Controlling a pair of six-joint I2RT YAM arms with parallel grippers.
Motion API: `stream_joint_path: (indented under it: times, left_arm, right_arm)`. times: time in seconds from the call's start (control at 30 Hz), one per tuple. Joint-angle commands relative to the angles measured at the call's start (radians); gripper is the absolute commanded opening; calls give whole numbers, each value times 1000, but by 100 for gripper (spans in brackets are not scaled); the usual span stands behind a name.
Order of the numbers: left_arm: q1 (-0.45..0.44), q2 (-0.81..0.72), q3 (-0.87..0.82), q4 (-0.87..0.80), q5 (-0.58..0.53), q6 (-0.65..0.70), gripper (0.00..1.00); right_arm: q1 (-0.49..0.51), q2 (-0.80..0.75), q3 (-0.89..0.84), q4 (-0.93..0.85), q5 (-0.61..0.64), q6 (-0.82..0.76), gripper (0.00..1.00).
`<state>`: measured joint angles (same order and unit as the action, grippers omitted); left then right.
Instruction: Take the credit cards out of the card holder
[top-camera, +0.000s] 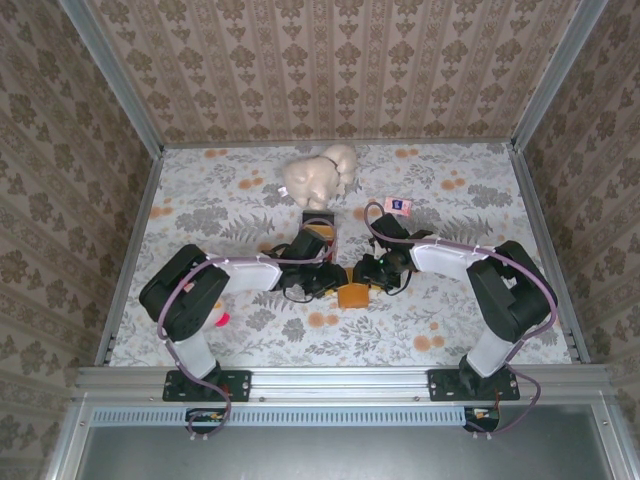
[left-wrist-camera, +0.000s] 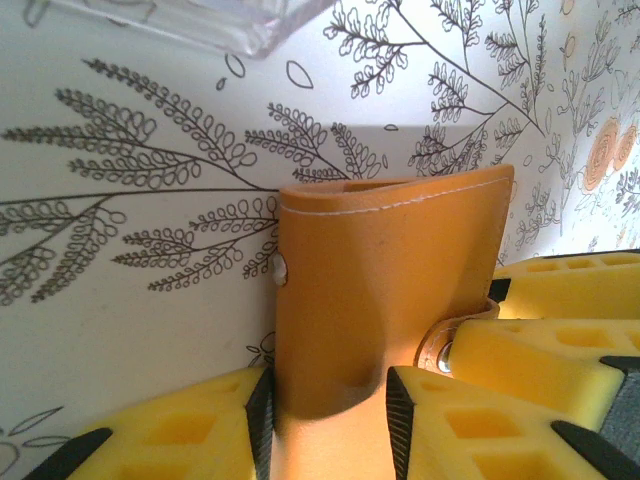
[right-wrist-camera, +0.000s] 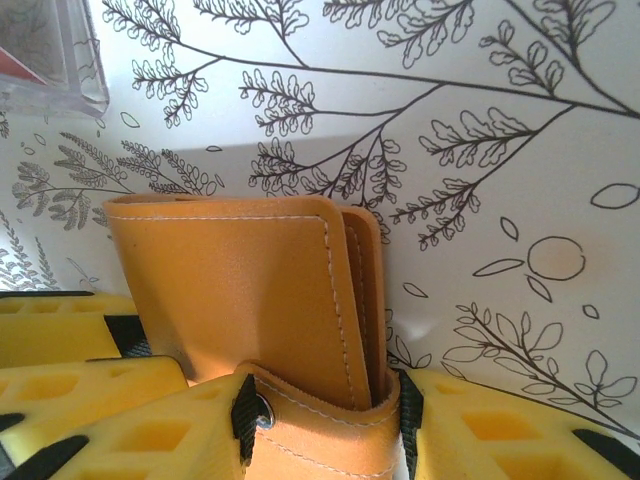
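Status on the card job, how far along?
Done: nothing visible; the card holder is folded shut. In hand: right gripper clamps it; left gripper is part open around it. Left: open it, pull the credit cards. Something red sits in the clear tray; cannot tell if it's a card.

Both arms bend inward, wrists low, tips meeting; right end effector (right-wrist-camera: 322, 425) pinches the card holder (left-wrist-camera: 380, 280) between yellow pads (left-wrist-camera: 480, 435), left end effector part open around it
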<state>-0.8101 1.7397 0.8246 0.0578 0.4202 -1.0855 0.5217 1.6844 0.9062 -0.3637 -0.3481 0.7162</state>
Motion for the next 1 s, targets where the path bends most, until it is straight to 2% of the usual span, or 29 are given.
stream_joint_path:
  times: [0.0, 0.17, 0.33, 0.6, 0.97]
  left_arm:
    - [3, 15, -22, 74, 27, 2, 37]
    - [15, -19, -76, 249, 55, 18, 37]
    - [19, -53, -83, 285, 70, 54, 36]
    - [32, -82, -116, 354, 67, 53, 27]
    - [22, -79, -138, 449, 109, 35, 27]
  right_arm:
    - [8, 34, -4, 1, -9, 25, 44]
    - [8, 27, 6, -10, 3, 3, 44]
    - [8, 22, 16, -3, -5, 2, 45]
    - [8, 18, 35, -2, 4, -10, 45]
    - [8, 8, 11, 77, -40, 11, 44]
